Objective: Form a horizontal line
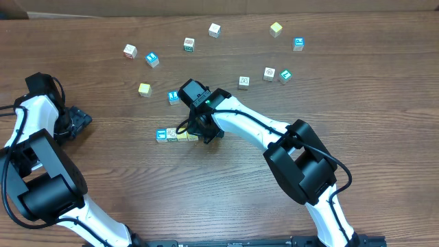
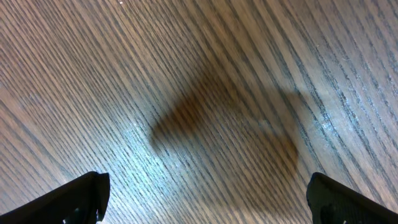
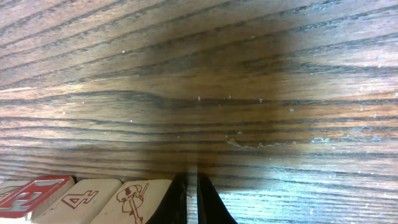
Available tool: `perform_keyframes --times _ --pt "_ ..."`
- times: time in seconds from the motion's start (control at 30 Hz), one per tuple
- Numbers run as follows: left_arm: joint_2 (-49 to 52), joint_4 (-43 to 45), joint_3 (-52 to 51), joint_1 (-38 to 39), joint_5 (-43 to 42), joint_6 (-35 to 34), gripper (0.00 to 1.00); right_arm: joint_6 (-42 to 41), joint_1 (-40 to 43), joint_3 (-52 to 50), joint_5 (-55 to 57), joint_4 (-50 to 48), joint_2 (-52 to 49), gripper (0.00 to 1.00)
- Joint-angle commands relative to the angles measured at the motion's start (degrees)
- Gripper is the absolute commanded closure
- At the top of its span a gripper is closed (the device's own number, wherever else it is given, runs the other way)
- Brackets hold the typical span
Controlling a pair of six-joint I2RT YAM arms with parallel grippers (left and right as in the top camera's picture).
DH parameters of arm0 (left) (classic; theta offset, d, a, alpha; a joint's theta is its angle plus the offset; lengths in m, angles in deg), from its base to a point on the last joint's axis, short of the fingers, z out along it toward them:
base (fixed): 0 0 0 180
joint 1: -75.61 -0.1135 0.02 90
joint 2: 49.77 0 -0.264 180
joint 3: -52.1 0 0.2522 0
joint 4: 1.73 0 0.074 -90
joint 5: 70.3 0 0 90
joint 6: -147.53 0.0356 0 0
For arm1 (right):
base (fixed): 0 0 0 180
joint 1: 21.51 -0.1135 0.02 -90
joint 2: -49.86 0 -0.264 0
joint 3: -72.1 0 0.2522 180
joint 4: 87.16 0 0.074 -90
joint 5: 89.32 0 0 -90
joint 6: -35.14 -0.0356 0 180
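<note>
The horizontal line (image 1: 176, 135) is a row of tiny cubes left of the table's centre: a blue-faced cube (image 1: 161, 135), a white printed cube (image 1: 171, 134) and pale yellow cubes (image 1: 183, 135). My right gripper (image 1: 206, 134) stands at the row's right end and covers part of the last cube. In the right wrist view its fingers (image 3: 193, 200) are closed to a thin slit, right beside a pale cube with a red violin drawing (image 3: 134, 200). My left gripper (image 1: 81, 122) is far to the left, and its fingers (image 2: 208, 190) are wide apart over bare wood.
Loose cubes lie above the row: a blue one (image 1: 173, 97), a yellow one (image 1: 144, 89), a white one (image 1: 244, 82), a white-and-blue pair (image 1: 277, 74) and several more along the far edge (image 1: 215, 30). The right arm stretches from bottom right across the middle.
</note>
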Motion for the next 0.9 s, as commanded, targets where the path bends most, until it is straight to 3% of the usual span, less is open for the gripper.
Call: perform_keyframes --times 0.0,0.87 --pt "0.15 0.04 -0.31 -0.2 0.59 0.07 0.0 0.44 -0.07 -0.9 0.98 -0.28 0.26 0.95" --pt "0.15 0.04 -0.31 -0.2 0.59 0.07 0.0 0.37 -0.07 -0.9 0.72 2.25 0.26 0.95"
